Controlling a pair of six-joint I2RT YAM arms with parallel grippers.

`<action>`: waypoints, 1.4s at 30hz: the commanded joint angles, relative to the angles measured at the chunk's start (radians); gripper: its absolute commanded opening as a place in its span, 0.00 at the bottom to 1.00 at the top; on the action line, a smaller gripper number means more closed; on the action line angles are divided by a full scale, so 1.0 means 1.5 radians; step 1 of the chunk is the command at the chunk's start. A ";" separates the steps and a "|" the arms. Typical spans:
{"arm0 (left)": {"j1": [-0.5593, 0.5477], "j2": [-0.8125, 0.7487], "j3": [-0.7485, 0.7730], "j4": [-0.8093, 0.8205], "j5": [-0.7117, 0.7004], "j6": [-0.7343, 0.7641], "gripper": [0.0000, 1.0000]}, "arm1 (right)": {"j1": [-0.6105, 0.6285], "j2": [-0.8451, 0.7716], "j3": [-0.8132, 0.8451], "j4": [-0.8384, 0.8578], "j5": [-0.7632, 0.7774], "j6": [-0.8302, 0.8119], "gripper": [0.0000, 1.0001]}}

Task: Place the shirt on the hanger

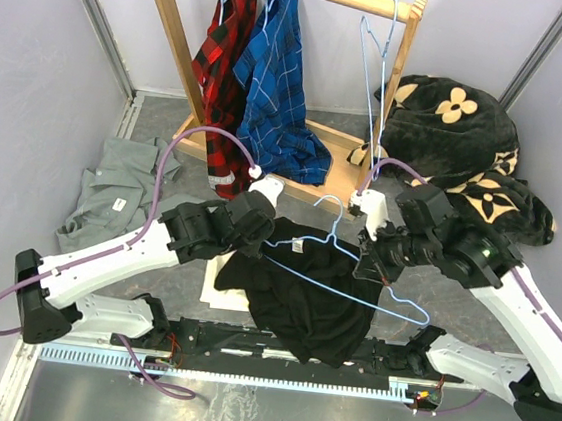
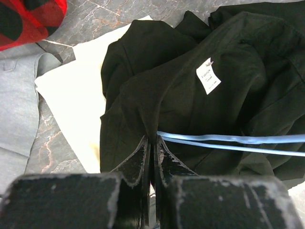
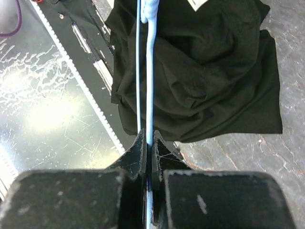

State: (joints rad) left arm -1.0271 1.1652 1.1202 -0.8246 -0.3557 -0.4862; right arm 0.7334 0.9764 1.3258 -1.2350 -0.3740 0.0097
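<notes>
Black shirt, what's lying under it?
A cream sheet pokes out from beneath the black shirt, on the grey table. How far it runs underneath, and anything else there, is covered.

walls: we see plain pale grey panels (image 1: pixel 27 43) | floor: we see dark marbled stone (image 2: pixel 124 9) | furniture: we see a wooden rack (image 1: pixel 170 18) at the back

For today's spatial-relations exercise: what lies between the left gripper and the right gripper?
The light-blue hanger spans that gap, lying across the black shirt; the top external view shows it.
</notes>
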 commanded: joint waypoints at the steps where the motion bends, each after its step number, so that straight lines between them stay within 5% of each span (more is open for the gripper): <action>1: 0.002 0.007 0.057 -0.003 0.008 0.065 0.03 | 0.016 0.036 -0.004 0.102 -0.033 -0.013 0.00; 13: 0.003 0.051 0.158 -0.042 0.018 0.137 0.03 | 0.046 0.055 -0.123 0.369 -0.080 0.052 0.00; 26: -0.003 0.039 0.196 -0.053 0.099 0.127 0.03 | 0.046 0.040 -0.257 0.647 -0.009 0.192 0.00; 32: -0.007 0.048 0.226 -0.067 0.099 0.128 0.03 | 0.047 0.023 -0.295 0.711 -0.001 0.154 0.00; 38: -0.029 0.067 0.269 -0.080 0.100 0.128 0.03 | 0.049 -0.062 -0.451 0.972 0.014 0.117 0.00; 42: -0.058 0.080 0.292 -0.095 0.077 0.128 0.03 | 0.050 -0.065 -0.453 0.971 0.023 0.085 0.00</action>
State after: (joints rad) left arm -1.0740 1.2671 1.4921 -0.9520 -0.2276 -0.3164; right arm 0.8032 0.8982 0.6281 0.0128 -0.3687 0.2050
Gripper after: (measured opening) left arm 0.076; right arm 0.024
